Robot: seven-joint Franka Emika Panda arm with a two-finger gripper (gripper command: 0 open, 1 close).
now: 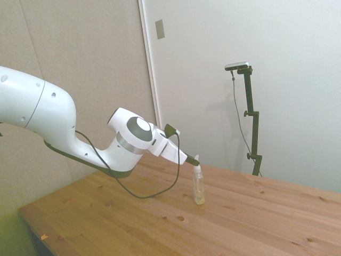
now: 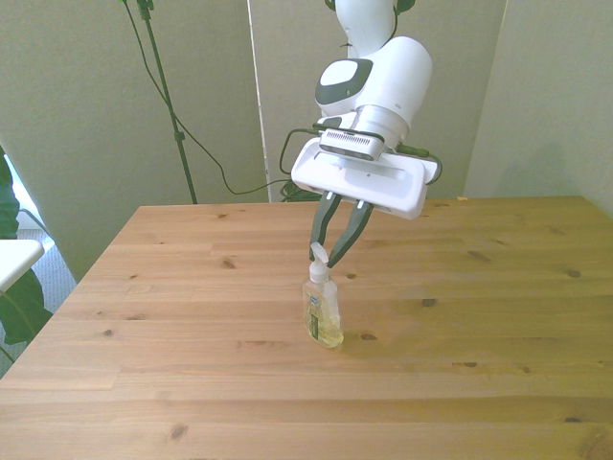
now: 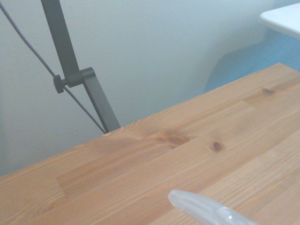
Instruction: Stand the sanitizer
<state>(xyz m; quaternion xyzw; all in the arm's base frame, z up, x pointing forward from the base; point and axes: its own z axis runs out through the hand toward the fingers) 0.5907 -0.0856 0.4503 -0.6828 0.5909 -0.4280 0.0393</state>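
The sanitizer [image 1: 199,186] [image 2: 323,311] stands upright on its base near the middle of the wooden table [image 2: 479,287], pale yellow liquid in its lower half. My gripper [image 1: 193,160] [image 2: 327,257] reaches down at a slant from the wrist. Its dark fingers [image 2: 352,228] converge on the white pump top, closed around it. In the wrist view only the clear pump nozzle [image 3: 206,208] shows, blurred, over the wood.
A black cable [image 1: 154,192] loops from the wrist down close to the tabletop behind the bottle. Green plant leaves [image 2: 14,297] and a white surface [image 2: 14,254] sit off the table at the front view's left.
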